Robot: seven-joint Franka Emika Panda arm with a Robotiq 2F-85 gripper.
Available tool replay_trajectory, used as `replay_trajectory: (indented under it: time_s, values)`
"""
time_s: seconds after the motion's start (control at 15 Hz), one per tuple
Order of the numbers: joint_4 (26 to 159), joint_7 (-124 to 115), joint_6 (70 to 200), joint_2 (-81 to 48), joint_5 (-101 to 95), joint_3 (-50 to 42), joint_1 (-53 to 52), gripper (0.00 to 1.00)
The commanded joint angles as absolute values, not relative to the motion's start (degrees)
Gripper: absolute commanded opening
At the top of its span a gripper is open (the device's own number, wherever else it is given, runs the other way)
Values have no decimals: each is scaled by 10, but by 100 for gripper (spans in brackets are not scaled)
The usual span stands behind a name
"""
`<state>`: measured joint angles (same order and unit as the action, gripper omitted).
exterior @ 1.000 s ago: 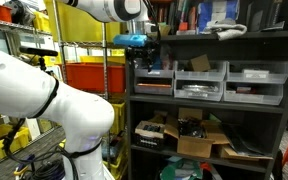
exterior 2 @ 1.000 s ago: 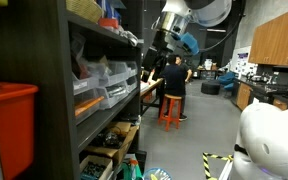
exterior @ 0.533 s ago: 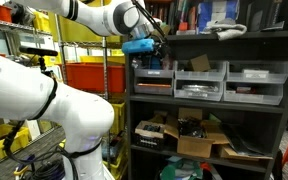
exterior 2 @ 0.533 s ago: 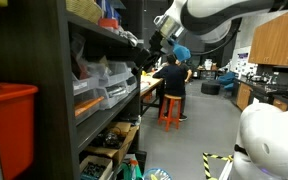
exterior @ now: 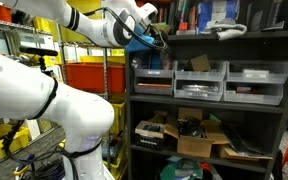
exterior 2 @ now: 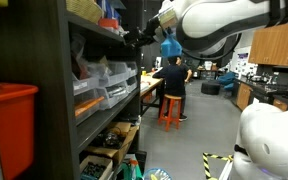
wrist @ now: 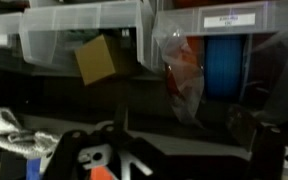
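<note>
My gripper (exterior: 151, 38) is at the left end of the dark shelving unit (exterior: 209, 105), level with its upper shelf board; it also shows in an exterior view (exterior 2: 134, 38), reaching in towards the shelf. In the wrist view the two fingers stand wide apart around the gripper point (wrist: 184, 128) with nothing between them. Ahead of them stand clear plastic bins (wrist: 79, 30). One holds a tan cardboard box (wrist: 102, 58). A blue spool sits in a clear bin to the right, with something red (wrist: 182, 72) beside it.
A white cloth (wrist: 4, 122) lies low left on the shelf. Red and yellow crates (exterior: 89, 72) stand on a wire rack beside the unit. Open cardboard boxes (exterior: 199, 135) fill the shelf below the bins. A person sits on an orange stool (exterior 2: 170, 108) down the aisle.
The arm has swung up and in towards the shelf; the gripper has moved from in front of the bins to the upper shelf level.
</note>
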<state>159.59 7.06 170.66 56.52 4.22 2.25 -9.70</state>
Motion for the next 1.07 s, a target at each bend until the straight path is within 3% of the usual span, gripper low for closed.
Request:
replay_trajectory:
  time_s: [0.0, 0.07, 0.13, 0.67, 1.0]
  values:
    - [1595, 41, 1844, 542, 38, 28, -122, 100]
    - [1595, 32, 1892, 531, 37, 30, -125, 100]
    - [1596, 37, 1822, 556, 26, 25, -115, 100]
    - [1596, 38, 1888, 522, 10, 36, -127, 100]
    - [1596, 46, 2051, 494, -33, 126, -64, 100]
